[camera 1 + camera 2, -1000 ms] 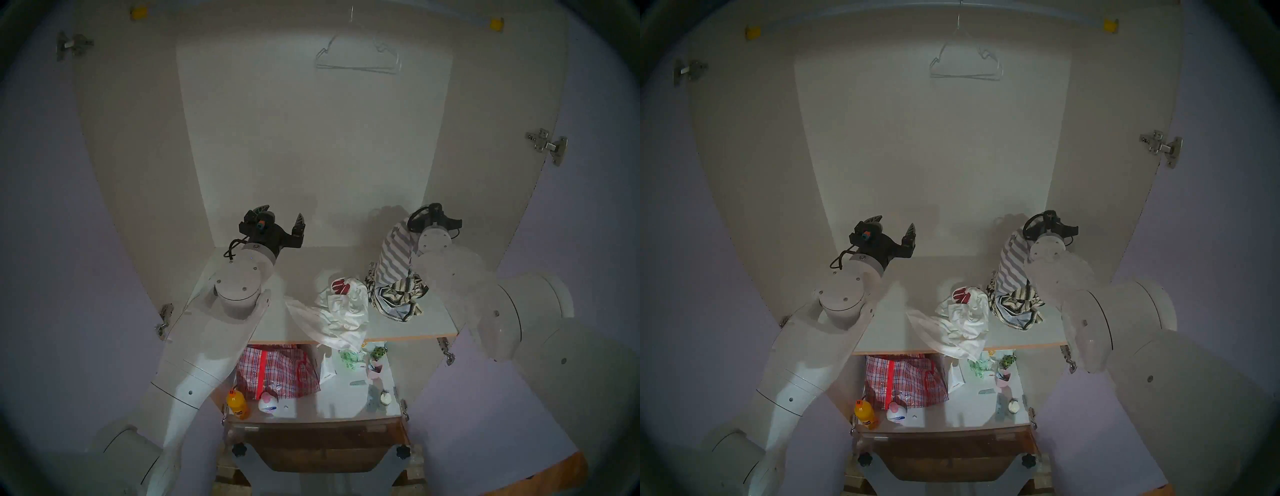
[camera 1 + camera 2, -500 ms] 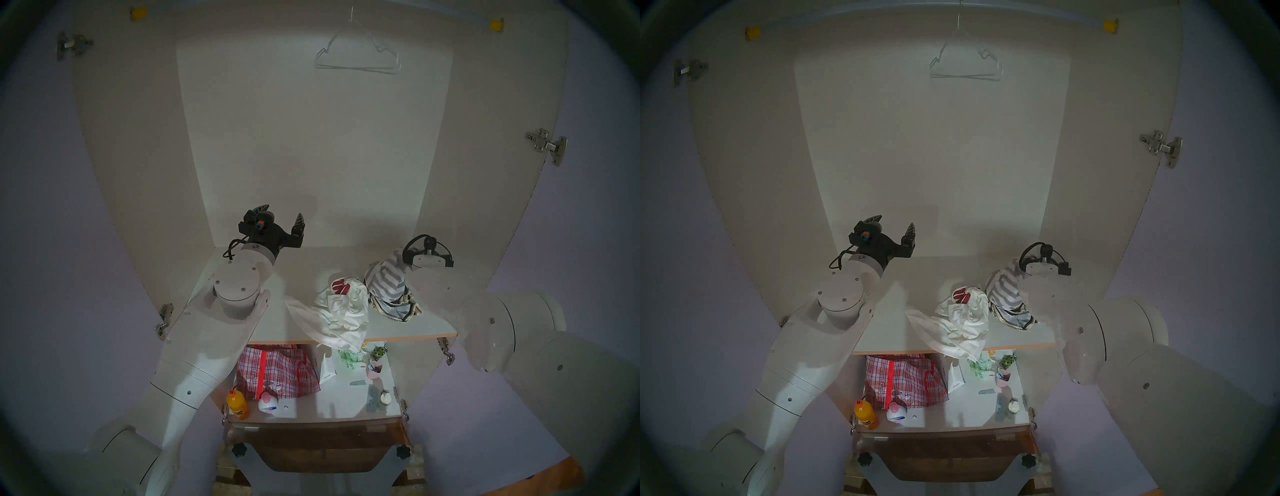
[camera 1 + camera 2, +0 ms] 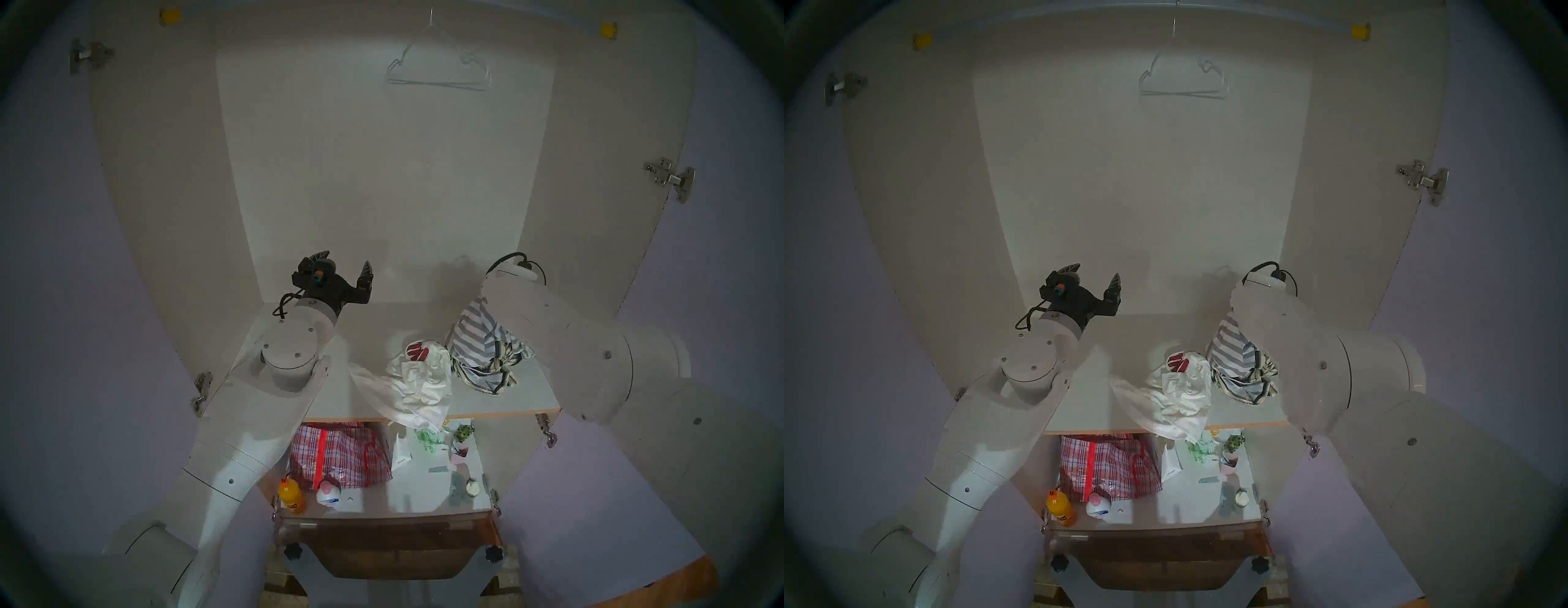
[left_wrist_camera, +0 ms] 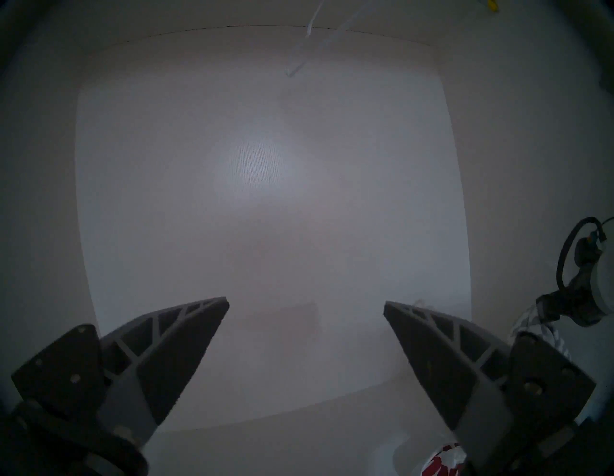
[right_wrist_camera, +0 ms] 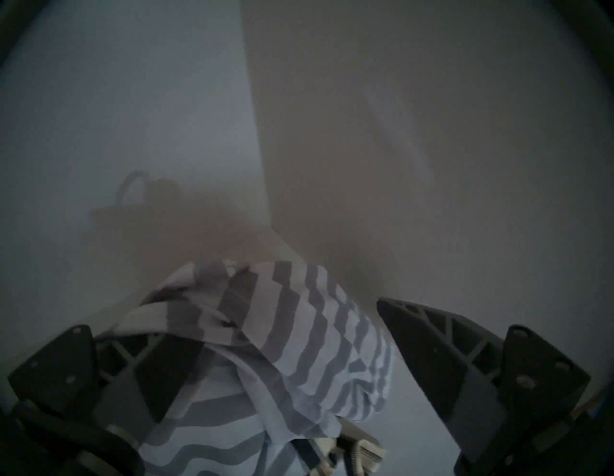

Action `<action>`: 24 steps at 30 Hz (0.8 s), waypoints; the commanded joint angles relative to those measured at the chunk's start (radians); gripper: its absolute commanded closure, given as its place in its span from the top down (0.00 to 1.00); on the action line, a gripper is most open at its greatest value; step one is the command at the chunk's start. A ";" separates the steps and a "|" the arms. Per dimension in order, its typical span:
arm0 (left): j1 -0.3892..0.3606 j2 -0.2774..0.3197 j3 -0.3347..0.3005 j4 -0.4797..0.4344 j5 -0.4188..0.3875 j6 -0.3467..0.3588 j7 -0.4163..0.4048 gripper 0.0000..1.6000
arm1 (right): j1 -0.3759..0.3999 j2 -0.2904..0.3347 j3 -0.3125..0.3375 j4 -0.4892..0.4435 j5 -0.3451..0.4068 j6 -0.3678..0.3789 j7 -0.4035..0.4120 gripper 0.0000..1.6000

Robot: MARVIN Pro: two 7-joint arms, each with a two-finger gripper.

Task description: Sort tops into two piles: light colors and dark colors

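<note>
An open white wardrobe fills the head view, its upper shelf (image 3: 526, 403) carrying the clothes, a rail at twelve o'clock with a wire hanger (image 3: 439, 70) on it, metal hinges on the side panels and lilac doors swung out to either side. On the shelf the white top with a red print (image 3: 418, 378) lies crumpled near the centre, one fold spilling over the front edge, and touching it at three o'clock is the heap of striped cloth: the cream top with black stripes (image 3: 494, 373) underneath and the grey-and-white wide-striped top (image 3: 471, 335) on top, its upper end still raised under the right arm. The lower shelf (image 3: 415, 496) at six o'clock holds a red plaid bag (image 3: 339, 454), an orange bottle (image 3: 290, 494), a white paper packet (image 3: 401, 452) and small clutter; any lettering there is too small to read. The left gripper (image 3: 345, 265) hovers at ten o'clock over bare shelf, jaws spread wide with nothing between them, unchanged from half a second ago. The right gripper (image 5: 299, 309) had been higher and shut on the striped cloth then; now the arm has come down, and the wrist view shows its jaws spread apart, the grey-and-white cloth draped over the left finger (image 5: 156, 372) rather than pinched
</note>
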 commanded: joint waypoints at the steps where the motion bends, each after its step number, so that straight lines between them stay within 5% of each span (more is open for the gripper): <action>1: -0.022 -0.001 -0.003 -0.029 0.000 -0.016 -0.007 1.00 | 0.058 0.008 0.102 0.021 0.109 0.131 -0.023 1.00; 7: -0.022 -0.001 -0.002 -0.028 0.000 -0.015 -0.006 1.00 | 0.112 0.004 0.152 0.029 0.247 0.166 -0.221 1.00; 17: -0.023 -0.002 -0.002 -0.026 0.000 -0.012 -0.003 1.00 | 0.023 -0.031 -0.056 -0.075 0.075 0.087 -0.063 1.00; 24: -0.023 -0.002 -0.001 -0.026 0.000 -0.012 -0.002 1.00 | -0.090 0.007 -0.149 -0.182 -0.084 -0.073 0.179 1.00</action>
